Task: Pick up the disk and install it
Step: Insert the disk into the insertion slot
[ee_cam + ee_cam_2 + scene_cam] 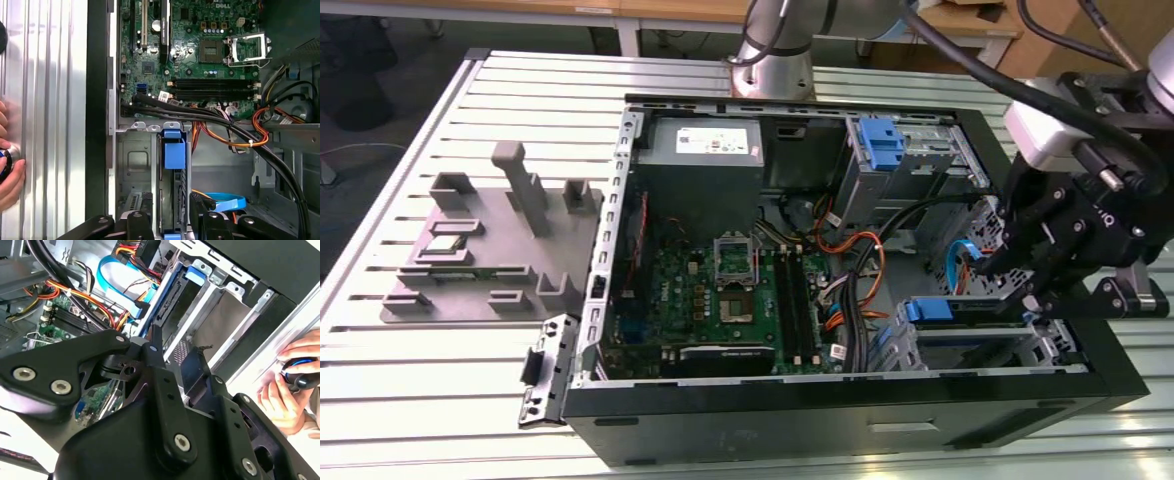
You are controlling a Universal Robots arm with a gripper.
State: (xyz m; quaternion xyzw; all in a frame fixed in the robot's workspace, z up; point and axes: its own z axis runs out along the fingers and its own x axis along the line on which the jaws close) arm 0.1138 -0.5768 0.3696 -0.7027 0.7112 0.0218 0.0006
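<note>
Light: even, overhead, medium. Exterior view: glare on table [427, 400] slats, esp. front edge; case [854, 425] interior darker. Second wrist view: white strip by hand [292, 390], well off fingers [156, 357], blown out; parts nearer than fingers soft, dark.

Black computer case [854, 425] lies open on a slatted metal table [414, 400]. Inside it: green motherboard [720, 300] with a bare CPU socket [245, 47] and black memory slots [212, 90]. Grey power supply [700, 145] sits in a corner. Orange cables [861, 265] loop beside the board. Grey moulded fixture [480, 250] stands on the table at the exterior view's left, apart from the case.
</note>
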